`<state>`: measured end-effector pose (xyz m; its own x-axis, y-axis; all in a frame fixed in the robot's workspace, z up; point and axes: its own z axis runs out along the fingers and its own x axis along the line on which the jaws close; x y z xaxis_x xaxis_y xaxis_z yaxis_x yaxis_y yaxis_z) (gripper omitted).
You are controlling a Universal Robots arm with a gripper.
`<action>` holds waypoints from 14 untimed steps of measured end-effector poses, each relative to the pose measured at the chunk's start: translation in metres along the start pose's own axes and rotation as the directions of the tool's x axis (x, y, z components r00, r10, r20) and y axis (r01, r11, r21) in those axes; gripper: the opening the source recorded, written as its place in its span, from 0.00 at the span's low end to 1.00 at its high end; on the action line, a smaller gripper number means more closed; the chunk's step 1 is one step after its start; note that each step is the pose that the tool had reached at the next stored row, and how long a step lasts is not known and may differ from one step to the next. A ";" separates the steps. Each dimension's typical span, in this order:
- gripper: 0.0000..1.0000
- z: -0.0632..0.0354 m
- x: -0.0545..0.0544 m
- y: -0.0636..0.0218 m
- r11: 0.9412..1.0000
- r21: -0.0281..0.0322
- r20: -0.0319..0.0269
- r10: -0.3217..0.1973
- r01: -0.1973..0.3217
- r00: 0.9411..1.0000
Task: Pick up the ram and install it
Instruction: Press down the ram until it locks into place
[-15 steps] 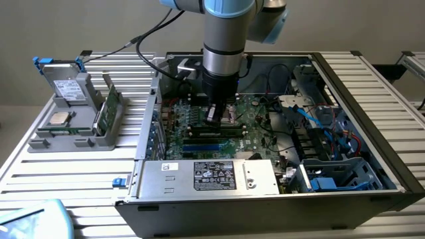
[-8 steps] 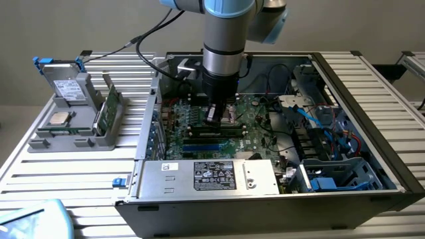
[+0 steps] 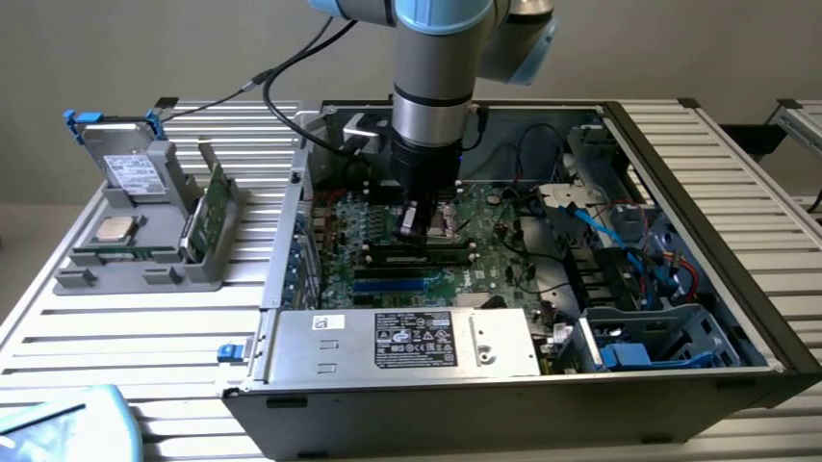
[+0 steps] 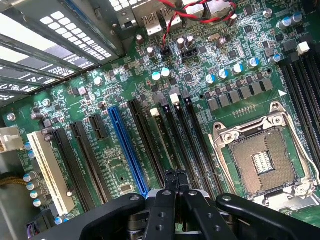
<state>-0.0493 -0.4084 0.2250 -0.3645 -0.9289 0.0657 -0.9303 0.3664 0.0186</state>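
My gripper (image 3: pixel 414 233) hangs straight down over the motherboard (image 3: pixel 345 236) inside the open computer case. Its fingers look shut, pressed together right above the memory slots. The ram (image 3: pixel 424 256) lies along one of those slots, a narrow green stick with dark chips just below the fingertips. In the wrist view the gripper (image 4: pixel 173 176) points at the ram (image 4: pixel 161 142), seen edge-on in a slot with a pale latch at its far end. Whether the tips touch the stick's top edge is not clear.
The bare CPU socket (image 4: pixel 260 160) sits beside the slots. A silver power supply (image 3: pixel 398 342) closes off the case front, and cables and a blue drive cage (image 3: pixel 642 337) crowd the exterior view's right. A grey holder (image 3: pixel 141 260) outside the case holds a green card (image 3: pixel 206 217).
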 end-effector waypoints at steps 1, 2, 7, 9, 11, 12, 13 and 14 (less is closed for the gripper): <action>0.11 0.0000 0.000 0.0000 1.000 0.000 0.000 0.000 0.000 1.000; 0.11 0.0000 0.000 0.0000 1.000 0.000 0.000 0.000 0.000 1.000; 0.11 0.0000 0.000 -0.0001 1.000 0.000 0.000 0.000 0.000 1.000; 0.11 0.0000 0.000 -0.0001 1.000 0.000 0.000 0.000 0.000 1.000; 0.11 0.0000 0.000 -0.0001 1.000 0.000 0.000 0.000 0.000 1.000; 0.11 0.0000 0.000 0.0000 1.000 0.000 0.000 0.000 0.000 1.000; 0.11 0.0000 0.000 0.0000 1.000 0.000 0.000 0.000 0.000 1.000; 0.11 0.0000 0.000 0.0000 1.000 0.000 0.000 0.000 0.000 1.000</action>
<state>-0.0493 -0.4084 0.2250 -0.3645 -0.9289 0.0657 -0.9303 0.3664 0.0185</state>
